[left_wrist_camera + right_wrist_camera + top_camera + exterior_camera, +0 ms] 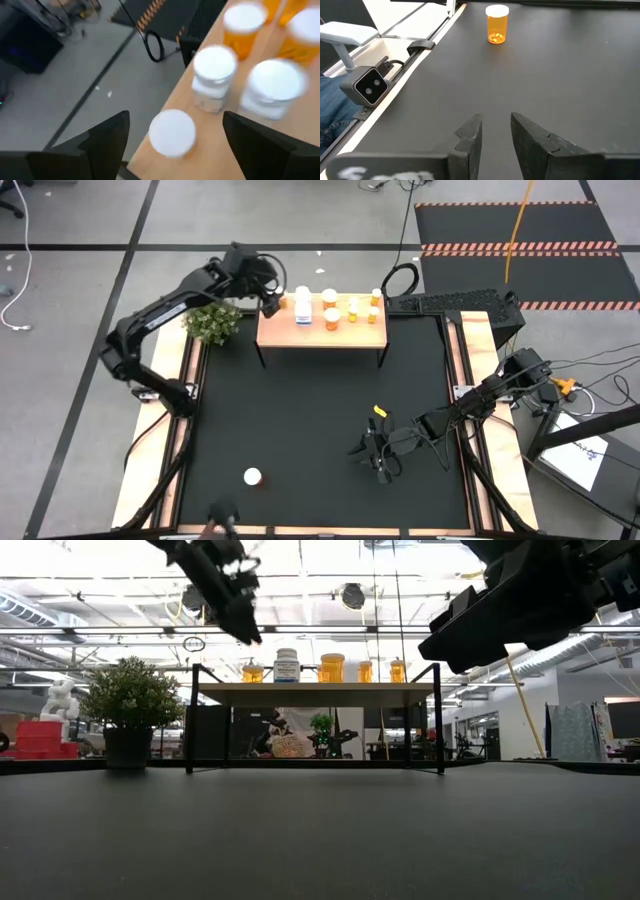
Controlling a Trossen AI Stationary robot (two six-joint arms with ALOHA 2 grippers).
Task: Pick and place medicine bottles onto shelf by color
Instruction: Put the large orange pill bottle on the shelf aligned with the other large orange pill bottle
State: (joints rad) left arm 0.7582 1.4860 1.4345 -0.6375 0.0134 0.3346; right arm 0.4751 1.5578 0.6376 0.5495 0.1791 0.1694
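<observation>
Left tool (172, 132) hangs wide over an orange bottle (172, 131) at the shelf (320, 333) end — released among whites; right tool (495, 131), narrow and empty, faces the orange bottle (497, 23) on the tabletop (300, 420).

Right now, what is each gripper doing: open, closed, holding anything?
Left gripper: open, empty, above the shelf.
Right gripper: slightly open, holding nothing.

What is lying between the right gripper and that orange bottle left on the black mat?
Nothing visible. The right gripper is empty and faces the orange bottle across bare black mat. In the view from above, the bottle stands alone near the front edge, well apart from the gripper.
</observation>
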